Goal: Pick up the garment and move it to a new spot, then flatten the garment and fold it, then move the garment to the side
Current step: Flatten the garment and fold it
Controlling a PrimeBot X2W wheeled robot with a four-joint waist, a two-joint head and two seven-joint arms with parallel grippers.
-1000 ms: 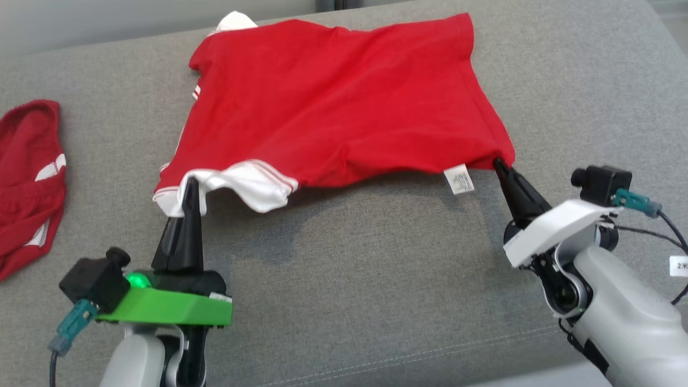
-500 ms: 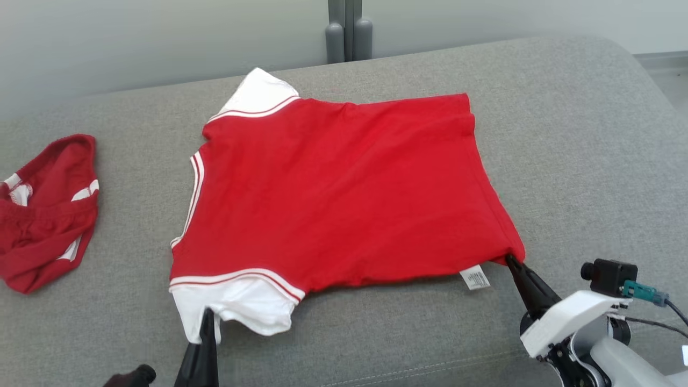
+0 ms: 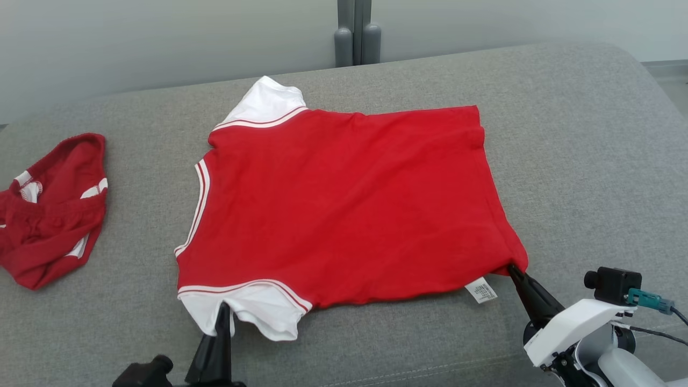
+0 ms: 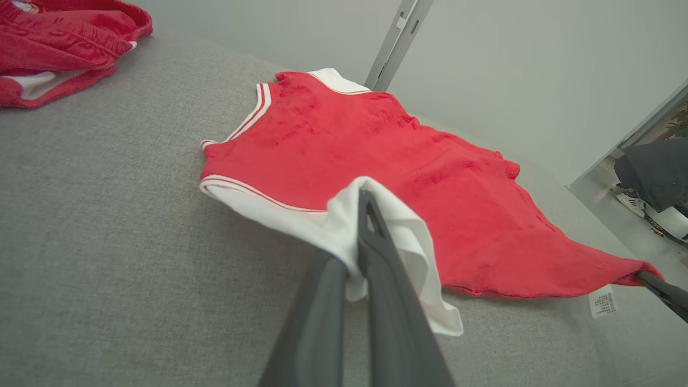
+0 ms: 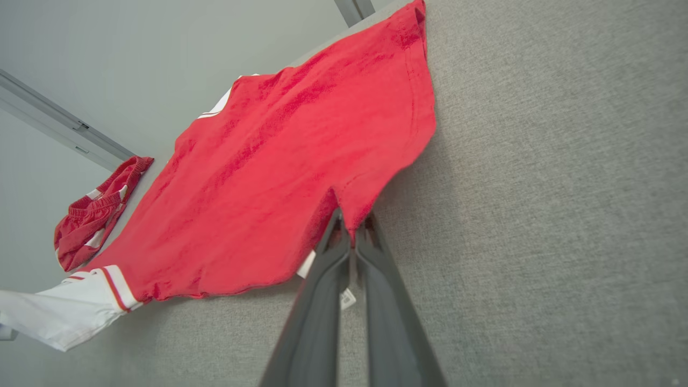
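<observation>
Ahead of jaws: garment [image 3: 344, 204] flat, near corners pinched.

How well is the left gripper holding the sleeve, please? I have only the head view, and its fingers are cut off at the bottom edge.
Observer: The left wrist view has the left gripper shut on the white sleeve, cloth draping on both sides of its fingers.
Operator: Thank you; and the right one?
Observer: In the right wrist view the right gripper is shut on the red hem corner of the shirt, with the care label behind its fingers.
</observation>
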